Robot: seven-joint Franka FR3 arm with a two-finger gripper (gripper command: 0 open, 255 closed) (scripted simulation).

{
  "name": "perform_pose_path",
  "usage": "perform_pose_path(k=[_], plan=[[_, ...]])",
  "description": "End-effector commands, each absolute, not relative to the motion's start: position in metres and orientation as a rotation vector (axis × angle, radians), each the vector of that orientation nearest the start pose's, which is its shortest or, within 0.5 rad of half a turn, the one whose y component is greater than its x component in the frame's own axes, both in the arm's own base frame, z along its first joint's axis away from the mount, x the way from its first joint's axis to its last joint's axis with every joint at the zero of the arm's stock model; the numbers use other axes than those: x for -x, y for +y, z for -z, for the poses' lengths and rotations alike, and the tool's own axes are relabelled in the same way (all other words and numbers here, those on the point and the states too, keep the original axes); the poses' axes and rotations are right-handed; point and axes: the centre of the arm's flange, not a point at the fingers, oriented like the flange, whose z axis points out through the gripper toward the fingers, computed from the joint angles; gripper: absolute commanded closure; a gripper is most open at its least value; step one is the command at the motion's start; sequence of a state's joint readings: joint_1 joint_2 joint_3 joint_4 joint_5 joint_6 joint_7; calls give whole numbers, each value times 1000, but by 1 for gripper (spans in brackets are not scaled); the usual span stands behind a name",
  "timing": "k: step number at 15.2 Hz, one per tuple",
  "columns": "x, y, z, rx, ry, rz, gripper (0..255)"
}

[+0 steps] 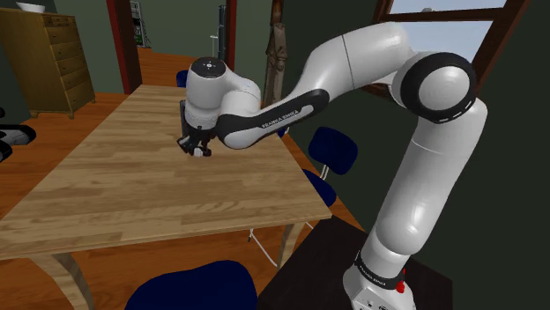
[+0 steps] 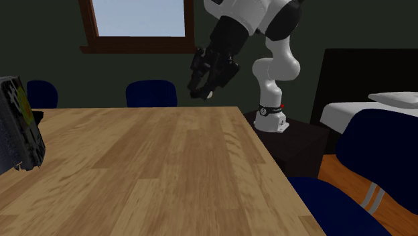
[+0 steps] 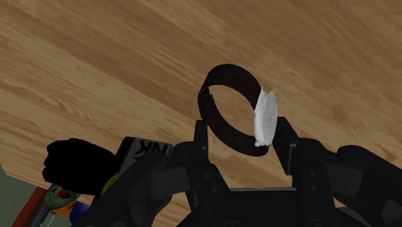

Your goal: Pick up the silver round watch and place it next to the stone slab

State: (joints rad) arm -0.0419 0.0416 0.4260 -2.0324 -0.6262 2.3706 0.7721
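Above the surface (image 1: 132, 185): the tool (image 1: 198, 151) is held clear of the wooden top, with no contact made.
Tool state: the fingers (image 3: 288, 145) are pinched on the watch (image 3: 265, 117), with one finger set against each side of it.
Watch: a pale round case is fitted to a dark band loop and is held off the surface.
Slab: a dark slab (image 2: 17, 127) is stood tilted at the second exterior view's left edge, well apart from the tool.
Surroundings: blue chairs (image 2: 152, 92) are placed beyond the surface, below a window (image 2: 137, 20).

Dark slab (image 2: 17, 127) partly beyond the view's edge
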Motion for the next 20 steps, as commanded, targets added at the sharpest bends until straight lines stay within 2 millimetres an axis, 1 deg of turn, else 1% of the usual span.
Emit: perform_pose_path(k=[1,20], plan=[[-554,201,-464,3273,1,851,255],[-672,-20,-465,3273,1,851,255]])
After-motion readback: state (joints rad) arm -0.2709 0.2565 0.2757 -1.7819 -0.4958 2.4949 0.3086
